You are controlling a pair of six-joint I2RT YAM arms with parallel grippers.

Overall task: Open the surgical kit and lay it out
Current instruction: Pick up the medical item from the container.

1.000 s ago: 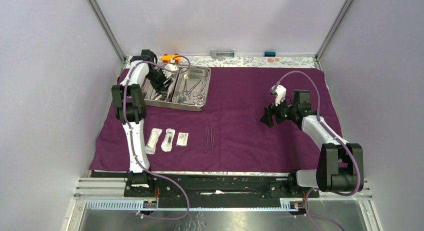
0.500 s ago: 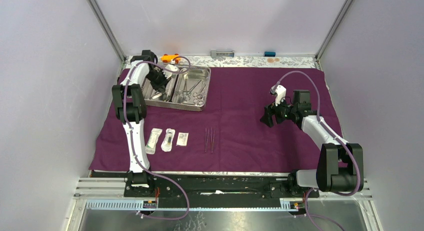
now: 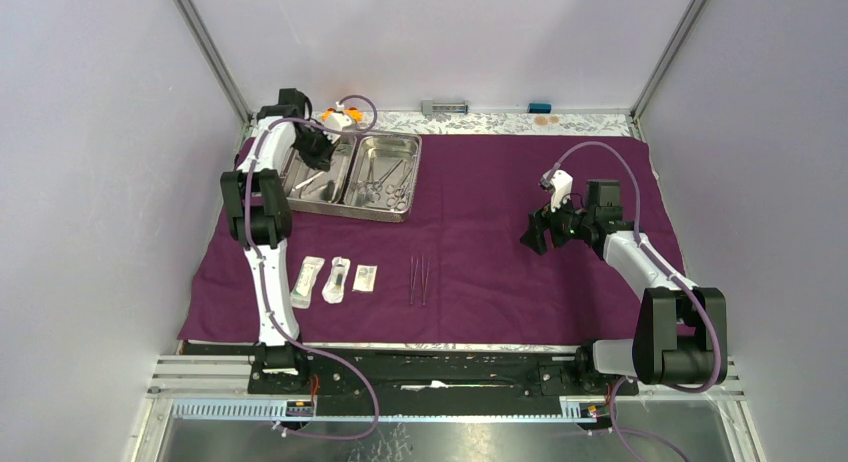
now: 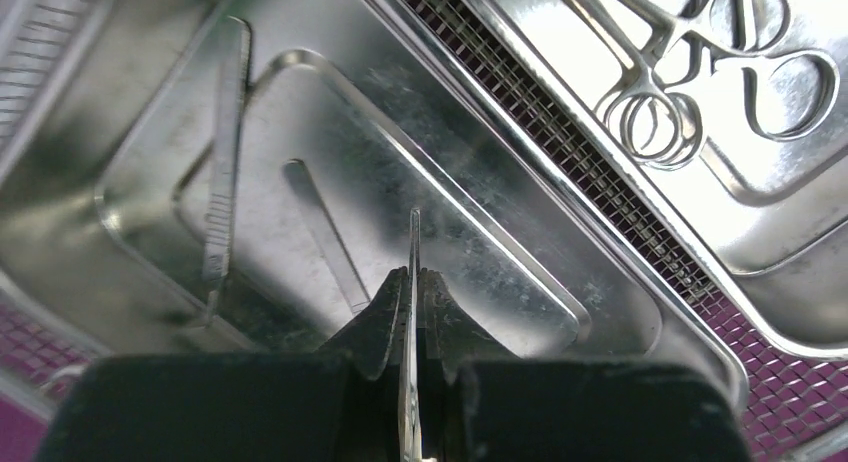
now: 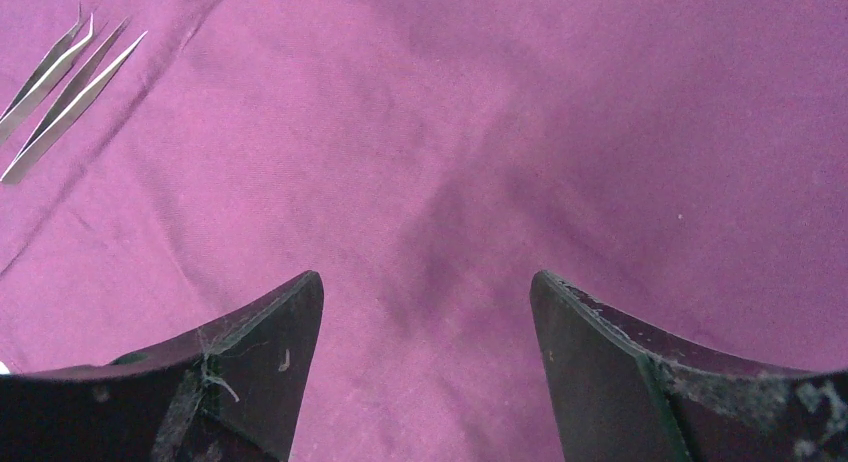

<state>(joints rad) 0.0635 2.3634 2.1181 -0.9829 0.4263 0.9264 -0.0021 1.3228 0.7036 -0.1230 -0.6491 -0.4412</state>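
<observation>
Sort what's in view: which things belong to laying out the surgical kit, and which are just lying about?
Kit: purple cloth, steel tray, forceps in the tray, tweezers, three packets, thin steel tool pinched by the left gripper.
Lying about: orange toy car, grey box, small blue object.

The desk (image 3: 580, 123) is seen bare only as a pale patterned strip along its far edge; the rest is covered by a dark purple cloth (image 3: 500, 202), which is spread flat with a few soft creases. On the bare strip, an orange toy car (image 3: 342, 113) is set at the left, a small grey object (image 3: 445, 107) near the middle and a small blue object (image 3: 540, 107) further right. On the cloth, a two-compartment steel tray (image 3: 345, 208) is placed at the far left. Nearer the front, three sealed packets (image 3: 336, 279) are laid in a row, and two tweezers (image 3: 419, 279) are laid side by side to their right.
</observation>
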